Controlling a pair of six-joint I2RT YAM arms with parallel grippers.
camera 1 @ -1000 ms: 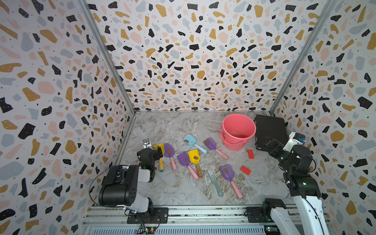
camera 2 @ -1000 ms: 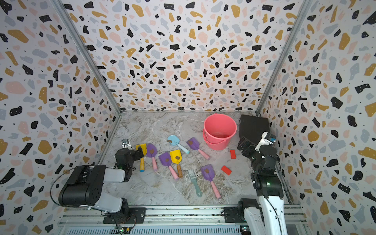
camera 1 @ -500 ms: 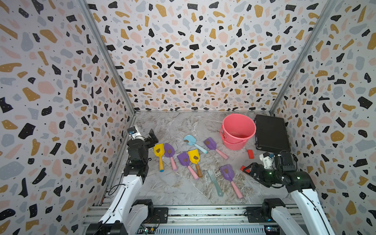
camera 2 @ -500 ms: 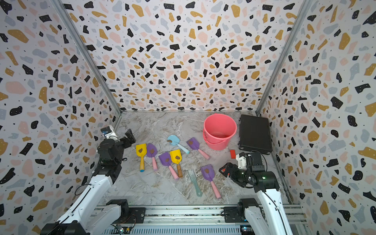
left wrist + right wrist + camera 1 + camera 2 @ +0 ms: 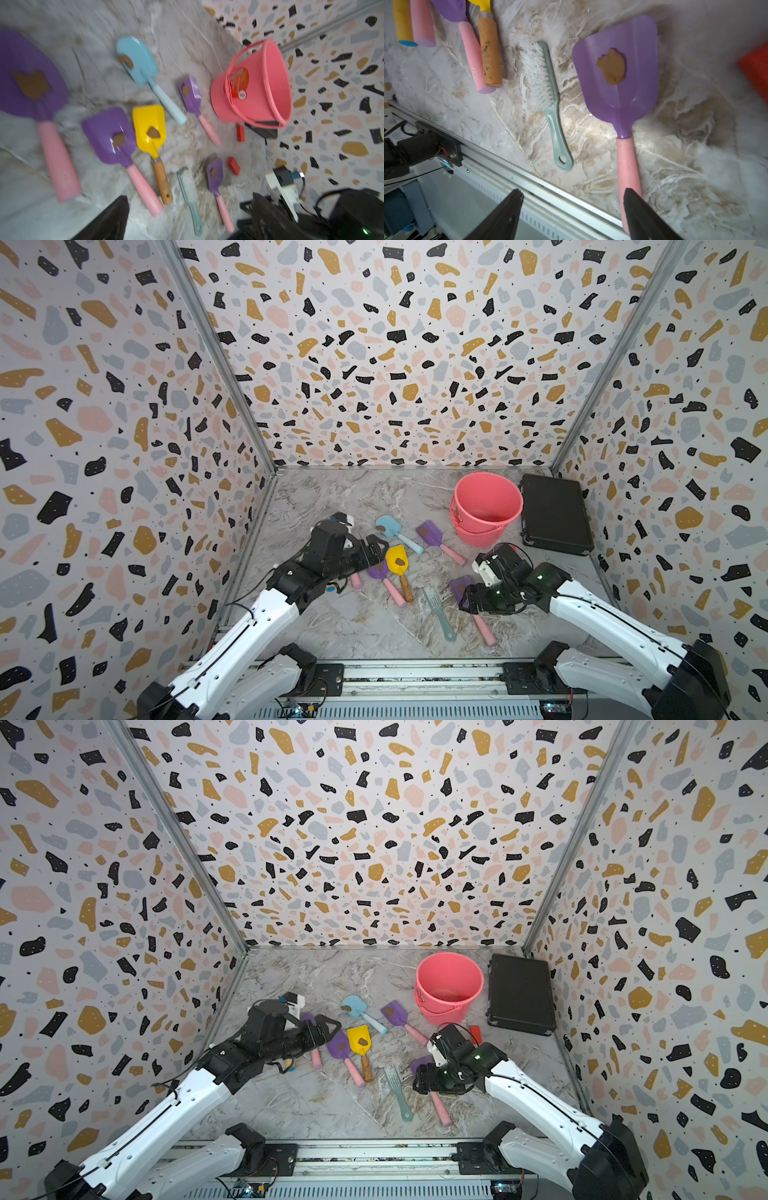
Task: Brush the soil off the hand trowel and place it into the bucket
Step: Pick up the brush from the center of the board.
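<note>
Several hand trowels lie mid-floor, each with a brown blob of soil on the blade. My right gripper is open, low over the purple pink-handled trowel; one finger overlaps its handle end. The green brush lies beside that trowel. My left gripper hangs open over the left trowels, next to the yellow trowel. It holds nothing in the blurred left wrist view. The coral-pink bucket stands upright at the back right.
A flat black case lies right of the bucket against the wall. Two small red blocks sit between the bucket and my right arm. A blue trowel and another purple one lie before the bucket. The metal rail edges the floor.
Both arms have swung in from the side walls toward the middle. The left gripper now hangs over the left trowels, the right one over the purple trowel by the brush. Both stay open.
</note>
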